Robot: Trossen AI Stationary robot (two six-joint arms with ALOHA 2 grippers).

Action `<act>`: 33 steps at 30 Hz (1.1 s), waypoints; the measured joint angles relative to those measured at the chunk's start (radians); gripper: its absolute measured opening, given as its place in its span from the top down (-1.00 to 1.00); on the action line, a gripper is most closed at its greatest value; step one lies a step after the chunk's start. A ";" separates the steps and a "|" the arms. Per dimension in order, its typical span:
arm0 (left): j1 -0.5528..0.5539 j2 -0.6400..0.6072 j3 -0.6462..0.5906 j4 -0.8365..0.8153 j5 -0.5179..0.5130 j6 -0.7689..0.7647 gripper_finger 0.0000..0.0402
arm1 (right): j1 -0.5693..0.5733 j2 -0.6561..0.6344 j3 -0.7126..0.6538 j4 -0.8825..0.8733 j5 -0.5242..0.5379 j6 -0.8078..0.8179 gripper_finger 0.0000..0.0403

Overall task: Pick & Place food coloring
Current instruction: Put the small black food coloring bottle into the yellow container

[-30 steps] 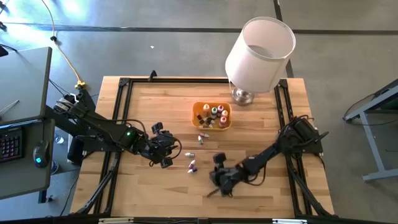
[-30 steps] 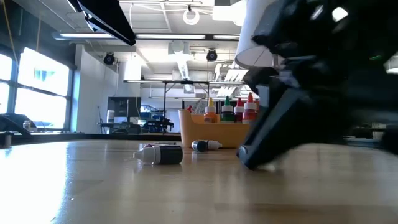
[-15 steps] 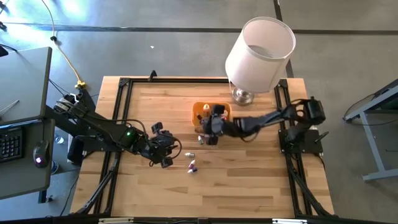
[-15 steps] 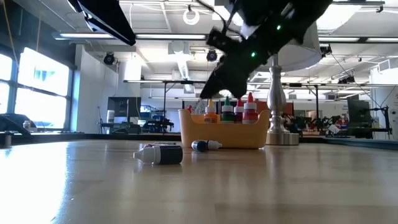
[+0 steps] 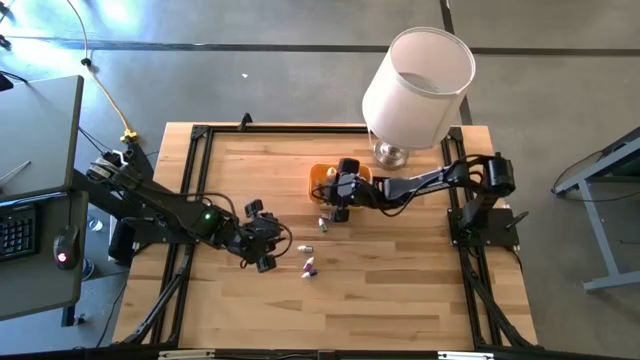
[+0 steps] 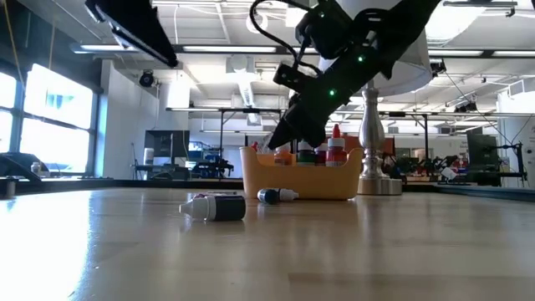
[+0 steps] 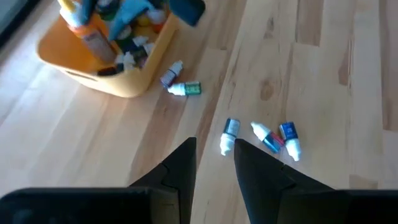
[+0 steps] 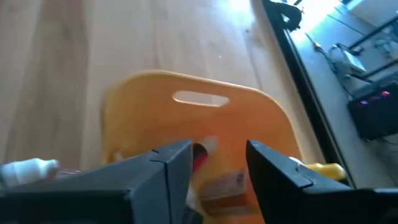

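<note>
Several small food coloring bottles stand in the orange tray (image 5: 322, 176), among them a red one (image 6: 336, 144). Others lie on their sides on the wood: two beside the tray's near side (image 7: 185, 89), one with a blue label (image 7: 230, 134), and two more side by side (image 7: 278, 138). My right gripper (image 5: 338, 192) hovers open over the tray, and a red bottle (image 8: 200, 154) shows in the tray (image 8: 205, 118) between its fingers. My left gripper (image 5: 264, 240) is open, well above the table left of the loose bottles, with the blue-label bottle just ahead of its fingertips (image 7: 214, 149).
A lamp with a large white shade (image 5: 418, 75) stands on its metal base (image 5: 392, 153) just behind the tray, close to my right arm. A black frame (image 5: 195, 135) runs round the table's edges. Bare wood lies toward the near edge.
My right gripper has swung up from low over the table's near middle and travelled toward the far edge, ending above the orange tray. My left arm has kept still, and the loose bottles have not moved.
</note>
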 joint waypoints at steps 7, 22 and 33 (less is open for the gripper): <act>0.000 0.009 -0.147 0.279 0.090 0.003 0.48 | 0.051 -0.046 0.000 -0.007 0.050 0.001 0.14; 0.007 0.317 -0.263 0.701 0.105 0.209 0.48 | 0.331 -0.219 0.002 -0.107 -0.040 0.240 0.27; 0.073 0.375 -0.260 0.770 0.112 0.244 0.48 | 0.422 -0.233 0.002 -0.060 0.024 -0.038 0.28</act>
